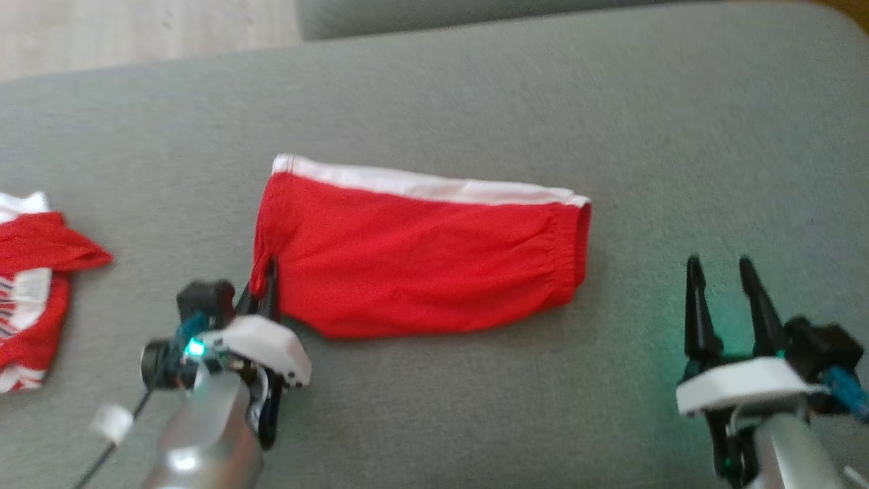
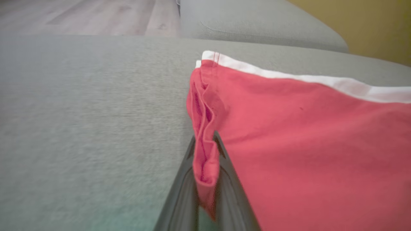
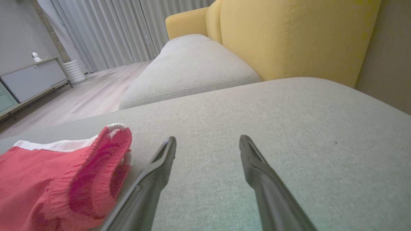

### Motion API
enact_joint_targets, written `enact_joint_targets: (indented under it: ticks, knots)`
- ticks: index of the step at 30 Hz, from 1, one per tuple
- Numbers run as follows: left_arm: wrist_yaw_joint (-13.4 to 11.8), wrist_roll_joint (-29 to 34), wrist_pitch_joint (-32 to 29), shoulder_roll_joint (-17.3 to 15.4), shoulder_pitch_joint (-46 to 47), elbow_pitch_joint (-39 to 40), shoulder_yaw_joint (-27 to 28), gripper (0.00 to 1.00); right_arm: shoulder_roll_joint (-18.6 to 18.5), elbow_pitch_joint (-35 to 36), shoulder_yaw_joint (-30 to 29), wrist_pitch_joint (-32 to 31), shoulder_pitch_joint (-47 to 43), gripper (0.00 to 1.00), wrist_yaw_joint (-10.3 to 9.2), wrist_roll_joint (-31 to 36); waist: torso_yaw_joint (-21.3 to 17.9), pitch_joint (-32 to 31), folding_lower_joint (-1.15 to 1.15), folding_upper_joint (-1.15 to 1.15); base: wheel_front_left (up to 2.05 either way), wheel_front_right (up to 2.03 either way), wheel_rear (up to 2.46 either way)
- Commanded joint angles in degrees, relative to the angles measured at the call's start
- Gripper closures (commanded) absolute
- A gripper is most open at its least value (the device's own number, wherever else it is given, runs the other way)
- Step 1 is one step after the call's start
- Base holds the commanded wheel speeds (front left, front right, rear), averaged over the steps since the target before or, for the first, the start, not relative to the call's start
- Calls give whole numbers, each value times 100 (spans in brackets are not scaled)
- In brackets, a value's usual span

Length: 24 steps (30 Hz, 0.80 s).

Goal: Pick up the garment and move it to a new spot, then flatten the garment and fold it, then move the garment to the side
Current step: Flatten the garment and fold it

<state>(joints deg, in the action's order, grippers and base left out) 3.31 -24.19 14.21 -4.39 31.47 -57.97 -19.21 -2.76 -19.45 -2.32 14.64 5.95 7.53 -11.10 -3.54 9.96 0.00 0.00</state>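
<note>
grey cushion (image 1: 475, 421); second red-white cloth (image 1: 41, 248) at left edge; yellow backrest (image 3: 289, 38)

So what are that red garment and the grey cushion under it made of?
Garment: looks like a soft matte knit, probably cotton jersey; it puckers at the gathered end and bunches in thin folds at one edge. Its white stripe looks like the same cloth. Cushion: grey woven upholstery, matte, with a fine flecked grain.

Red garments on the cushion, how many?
2. One red garment centred on the cushion, left end pinched by the left gripper. A second garment, red and white, at the head view's left edge, cropped. Others may be off-frame.
</note>
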Motion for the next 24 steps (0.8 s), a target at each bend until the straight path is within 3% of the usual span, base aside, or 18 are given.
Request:
enact_joint_targets:
  ticks: [1,5,13,14,15,16,24]
  knots:
    - [-143,19,75,-120,-149,403,292,100,-12,120,128,36,-24,0,-4,-46,276,-319,0,0,0,0,0]
    - [-331,170,77,-84,-988,1118,485,100,-12,31,167,36,-217,0,-4,-62,501,-601,0,0,0,0,0]
    - [-454,464,78,44,-2078,2102,765,100,-12,-84,306,36,-372,0,-4,-104,725,-798,0,0,0,0,0]
    - [-476,529,78,55,-2145,2255,812,60,-12,-92,343,36,-371,0,-4,-107,739,-799,0,0,0,0,0]
    - [-500,610,78,64,-2208,2405,851,14,-12,-96,392,36,-365,0,-4,-104,752,-799,0,0,0,0,0]
    - [-513,688,78,71,-2264,2529,886,0,-12,-97,456,36,-353,0,-4,-124,768,-797,0,0,0,0,0]
    - [-480,1073,78,128,-2418,3166,1003,0,-12,-64,1348,36,24,0,-4,-441,1002,-654,0,0,0,0,0]
